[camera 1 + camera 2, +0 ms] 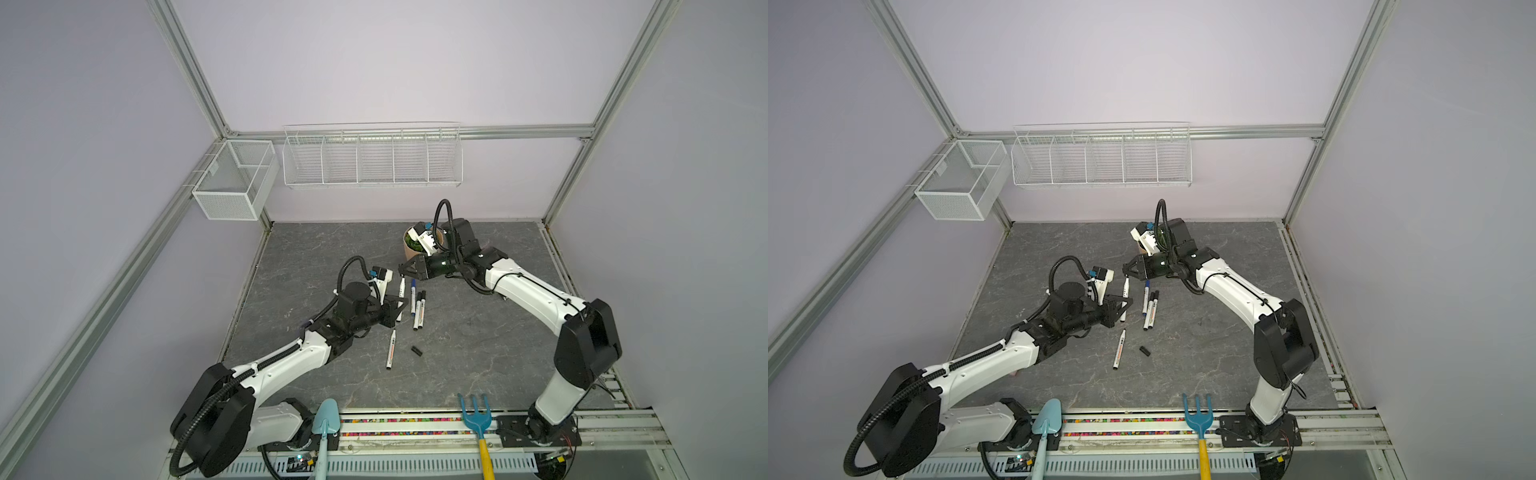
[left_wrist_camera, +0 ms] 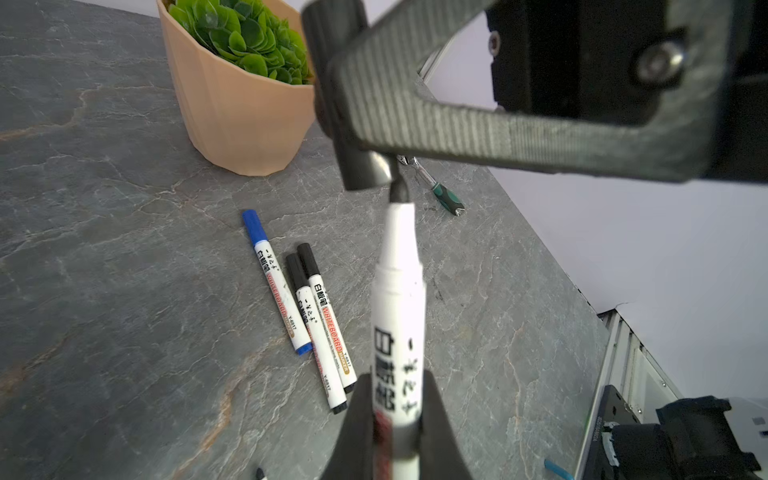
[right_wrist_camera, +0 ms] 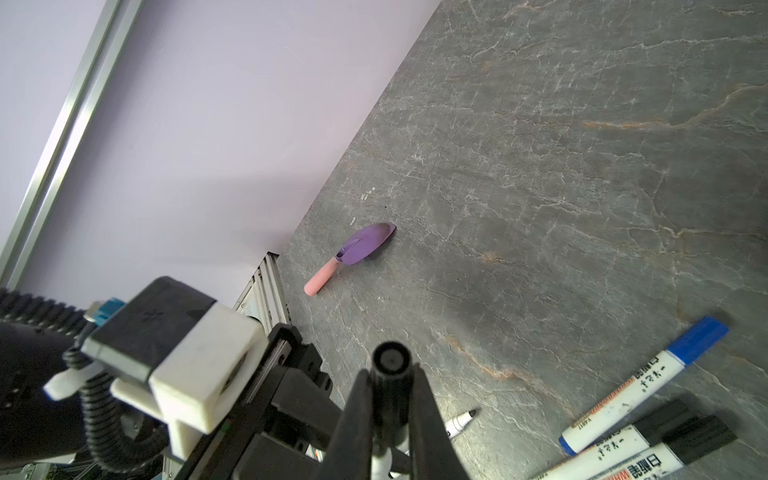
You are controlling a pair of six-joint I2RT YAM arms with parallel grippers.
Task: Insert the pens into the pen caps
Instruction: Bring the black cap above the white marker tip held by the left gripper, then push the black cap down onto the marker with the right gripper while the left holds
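Because the black felt tip of the slim white marker pen (image 2: 397, 291) sits just beside the rim of the short black plastic pen cap (image 2: 365, 170) rather than squarely in its mouth, the step in hand, mating the two in the air above the grey stone-look tabletop (image 1: 478, 332), looks to need a small sideways correction first. The left gripper (image 2: 395, 419) has its fingers (image 2: 357, 419) pinching the pen's barrel low down. The right gripper (image 3: 390, 388) has its fingers pinching the cap across its sides. I would line up the two axes, then press straight along the barrel — a skewed push could twist the cap in its grip or drag the tip across the rim.

Below lie a blue-capped pen (image 2: 276, 278) and two black-capped pens (image 2: 315, 328), the black pair side by side and touching. Both top views show, nearer the arms' bases, a bare-tipped pen (image 1: 391, 349) with a loose black cap (image 1: 417, 351) near it but apart — likely the last pair.

Beyond them a peach plastic pot (image 2: 232, 116) holds green artificial leaves. On the left wall, a white mesh box (image 1: 235, 178) and, on the back wall, a white wire rack (image 1: 372, 158) of five bays show nothing inside.
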